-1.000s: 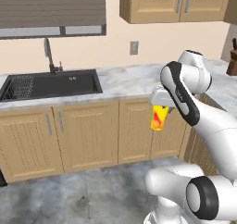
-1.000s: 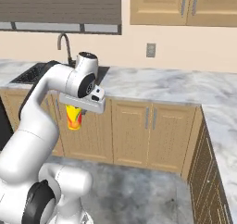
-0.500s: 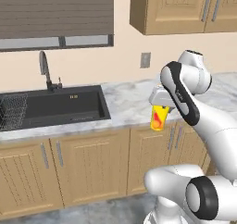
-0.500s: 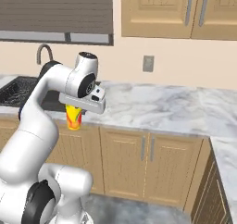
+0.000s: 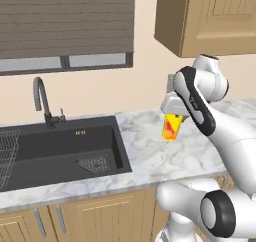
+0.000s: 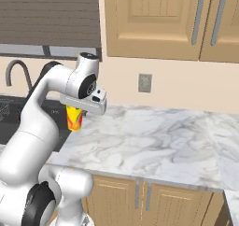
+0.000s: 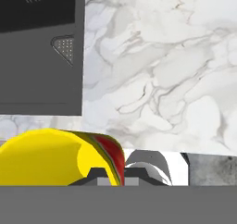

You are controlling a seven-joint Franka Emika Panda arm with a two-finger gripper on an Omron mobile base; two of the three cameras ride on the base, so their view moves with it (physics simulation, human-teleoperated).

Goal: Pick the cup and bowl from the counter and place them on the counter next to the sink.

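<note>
A white marble counter (image 5: 150,156) runs beneath wooden wall cabinets (image 6: 154,22) and a shuttered window (image 5: 65,26), with light wooden base cabinets (image 6: 154,204) below. Set into the counter at the left of the left base view is a dark grey sink (image 5: 55,151), its curved dark faucet (image 5: 42,101) at the back rim, a wire rack (image 5: 6,153) at its far left and a drain strainer (image 5: 95,162) on its floor. An outlet plate (image 6: 144,82) sits on the wall behind the counter.

The white arm (image 5: 200,101) bends over the counter just right of the sink. Its gripper (image 5: 172,117) points down, fingers clamped on the rim of a small yellow cup (image 5: 171,127) splashed with red-orange. The cup hangs upright in the air above the bare marble, clear of the surface, beside the sink's right edge. In the hand view the cup (image 7: 60,156) fills the lower left, with the sink's corner and strainer (image 7: 65,47) beyond it and veined marble to the right.
</note>
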